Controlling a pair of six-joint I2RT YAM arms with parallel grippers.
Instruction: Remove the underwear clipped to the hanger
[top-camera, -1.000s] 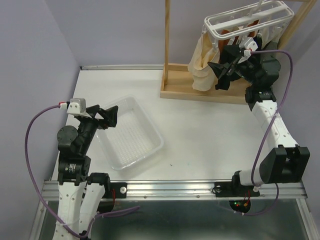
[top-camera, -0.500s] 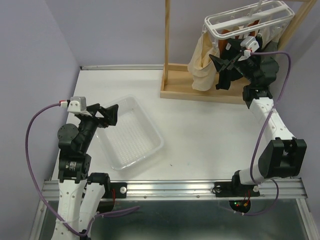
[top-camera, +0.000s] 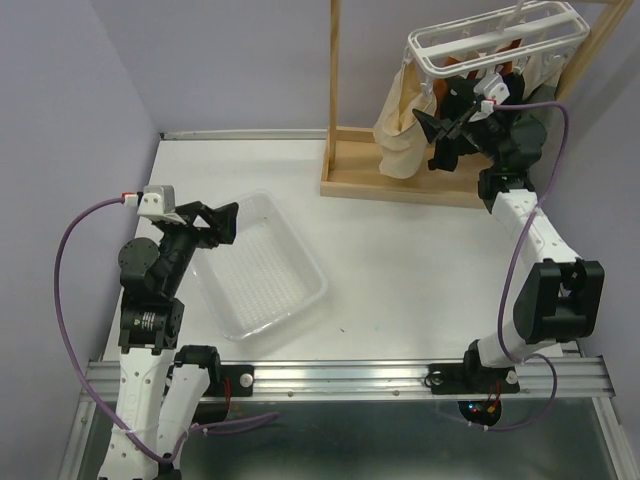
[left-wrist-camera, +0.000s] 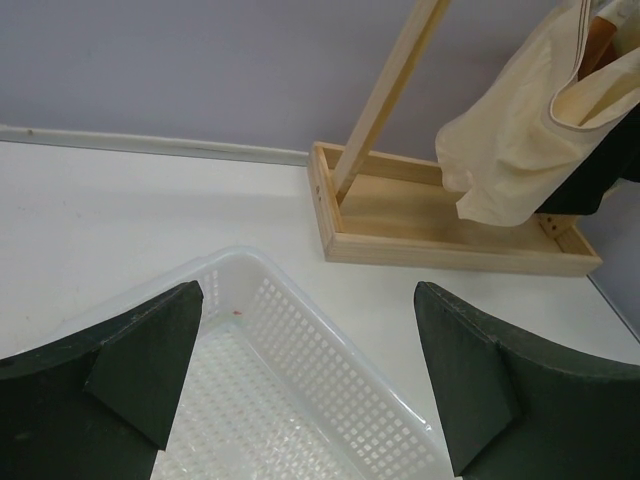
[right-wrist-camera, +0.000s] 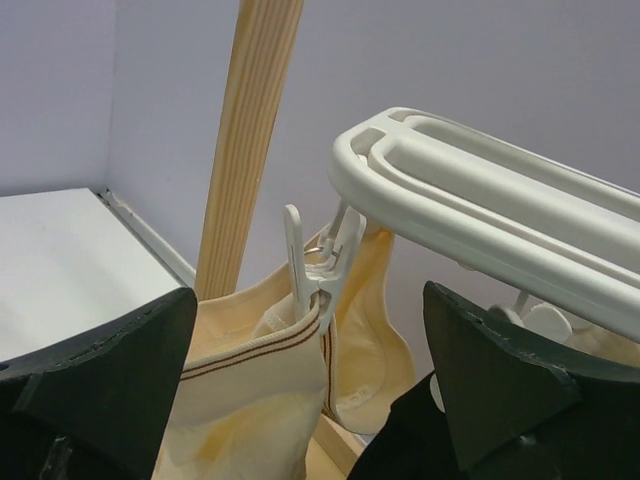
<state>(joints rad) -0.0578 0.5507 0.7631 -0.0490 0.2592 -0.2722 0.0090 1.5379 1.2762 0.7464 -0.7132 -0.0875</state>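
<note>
Reaching step: right hand (top-camera: 432, 143), spread wide at upper right, faces the cream underwear (right-wrist-camera: 245, 400); next, pinch cloth below the peg (right-wrist-camera: 312, 262) and tug. Left hand (top-camera: 218, 228) hangs spread.

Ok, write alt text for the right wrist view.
A cream-beige underwear piece hangs from a white peg under the white plastic hanger, close in front of the camera. A wooden post stands behind it against a lilac wall. The right arm's open jaws frame the lower corners.
</note>
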